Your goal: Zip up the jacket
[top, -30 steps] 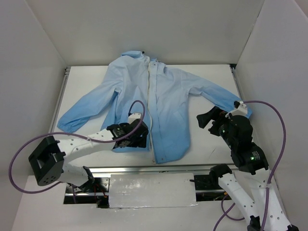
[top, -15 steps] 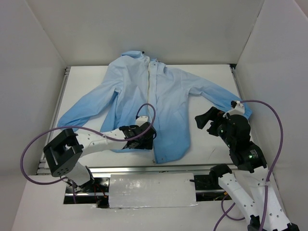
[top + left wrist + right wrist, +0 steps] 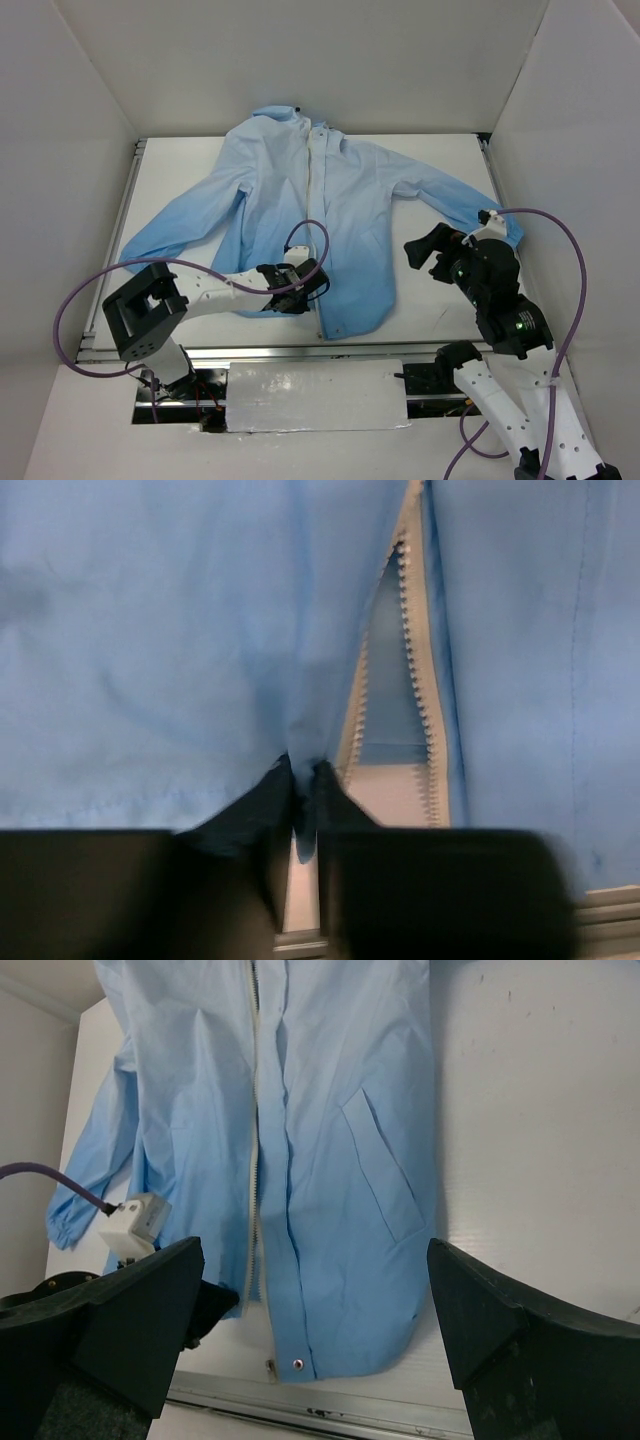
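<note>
Across the counter [image 3: 430, 290] the jacket [image 3: 330, 200] lies spread, collar far, hem near. Right tool [image 3: 426, 249] hangs wide open off its right side. Left tool [image 3: 303, 780] pinches hem cloth just left of the zipper [image 3: 430, 730]. Tug here and the fabric could bunch, skewing the teeth!

Spread on white flat worktop [image 3: 440, 150], centre of frame: light-blue thin fabric jacket [image 3: 340, 200], collar toward top, hem toward bottom. Whitish zipper strip [image 3: 316, 190] runs down its middle. Left end effector [image 3: 312, 285] on hem, lower centre, just left of strip. Right end effector [image 3: 425, 250] centre-right, beside the hem's right edge.
</note>
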Tool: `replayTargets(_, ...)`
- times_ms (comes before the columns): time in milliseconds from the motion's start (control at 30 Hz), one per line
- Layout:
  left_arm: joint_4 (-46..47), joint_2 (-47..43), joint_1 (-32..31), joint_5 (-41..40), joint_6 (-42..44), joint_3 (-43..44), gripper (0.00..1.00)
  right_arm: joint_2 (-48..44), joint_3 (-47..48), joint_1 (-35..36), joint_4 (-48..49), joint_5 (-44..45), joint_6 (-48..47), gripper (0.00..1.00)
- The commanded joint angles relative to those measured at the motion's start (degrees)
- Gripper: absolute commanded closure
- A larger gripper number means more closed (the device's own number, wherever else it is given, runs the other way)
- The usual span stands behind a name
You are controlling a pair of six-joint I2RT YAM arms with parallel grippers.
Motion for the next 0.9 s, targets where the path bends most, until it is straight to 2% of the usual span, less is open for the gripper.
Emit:
replayTargets(0, 0.7, -1.8, -0.3, -0.6, -0.4, 0.4, 0.88, 0.4, -0.1, 0.6, 2.6, -0.8, -1.1, 0.0)
replayTargets(100, 3.5, -5.4, -0.3, 0.1, 0.1, -1.2, 1.0, 1.4, -0.3, 0.6, 3.0, -2.6, -1.8, 0.0)
replayTargets(167, 7.9, -8.7, 0.6, 1.6, 1.7, -3.0, 1.0, 2.4, -0.6, 0.8, 4.0, -4.9, -2.5, 0.0)
replayTargets(200, 9.9, -9.9, 1.1, 4.8, 2.3, -3.8, 1.0, 3.9, -1.1, 1.0, 5.2, -7.0, -3.8, 0.0)
replayTargets(233, 11.8, -10.8, 1.9, 6.8, 2.5, -4.8, 1.0, 5.0, -1.5, 1.3, 6.0, -12.2, -4.2, 0.0)
replayTargets(333, 20.2, -15.4, 7.4, 15.2, 2.8, -10.7, 1.0, 11.4, -3.2, 5.0, 8.2, -17.7, -4.6, 0.0)
replayTargets(400, 22.8, -16.7, 9.3, 17.0, 1.7, -12.4, 1.0, 16.0, -4.5, 12.8, 9.5, -14.6, -3.4, 0.0)
replayTargets(467, 22.1, -18.7, 10.7, 15.9, 0.4, -13.8, 1.0, 19.0, -5.0, 19.9, 10.0, -5.3, -1.2, 0.0)
replayTargets(500, 21.3, -19.4, 11.0, 14.9, -0.3, -14.0, 1.0, 22.3, -5.5, 27.1, 10.6, -2.4, 1.5, 0.0)
replayTargets(567, 19.5, -21.4, 11.7, 12.7, -1.2, -15.1, 1.0, 26.3, -5.1, 33.0, 10.0, 5.7, 4.5, 0.0)
replayTargets(667, 17.3, -23.9, 11.8, 10.4, -2.0, -16.3, 1.0, 35.4, -3.2, 43.6, 9.1, 13.1, 12.1, 0.11)
replayTargets(867, 16.0, -28.8, 12.5, 9.0, -2.5, -19.8, 1.0, 49.3, 2.2, 50.7, 5.6, 21.0, 19.9, 0.14)
